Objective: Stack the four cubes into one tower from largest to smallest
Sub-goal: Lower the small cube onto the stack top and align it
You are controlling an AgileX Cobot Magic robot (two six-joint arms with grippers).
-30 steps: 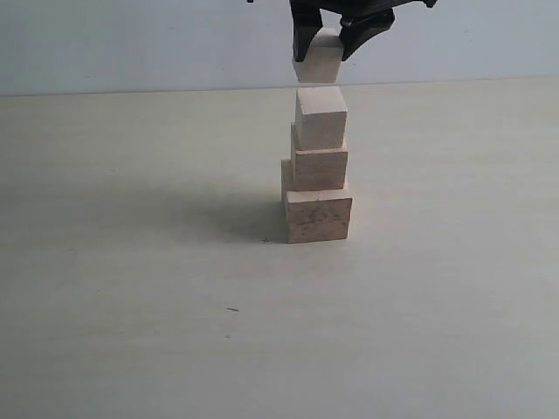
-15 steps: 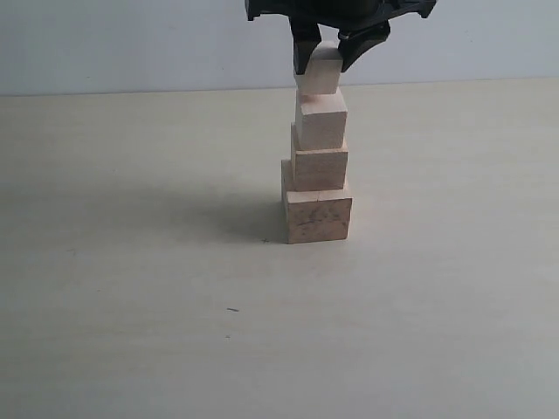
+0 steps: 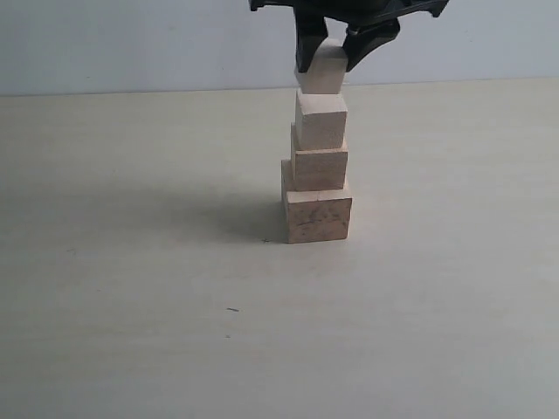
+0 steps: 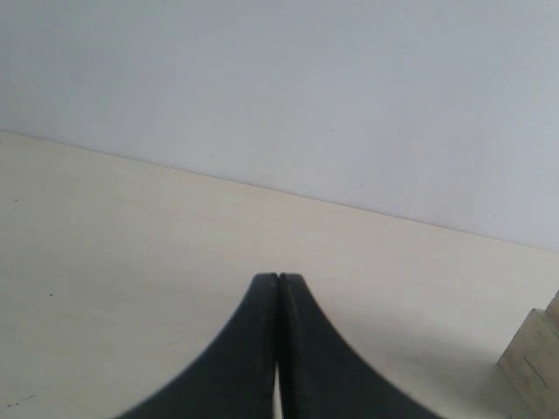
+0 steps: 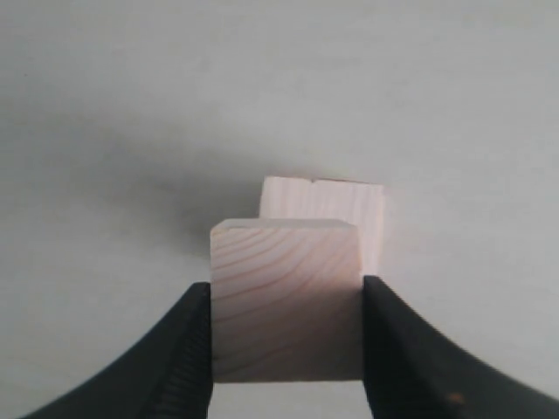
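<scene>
Upper centre of the frame: your right jaws pinch the smallest cube at the top of the three-block tower on the bench, while the left jaws sit pressed together. Centre it, seat it flat, then release gently.

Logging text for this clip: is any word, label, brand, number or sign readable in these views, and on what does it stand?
None is readable in any view.
The smallest cube, held by the right gripper, and the three stacked cubes show only bare wood grain.
The left gripper, the table and the wall are unmarked.
</scene>
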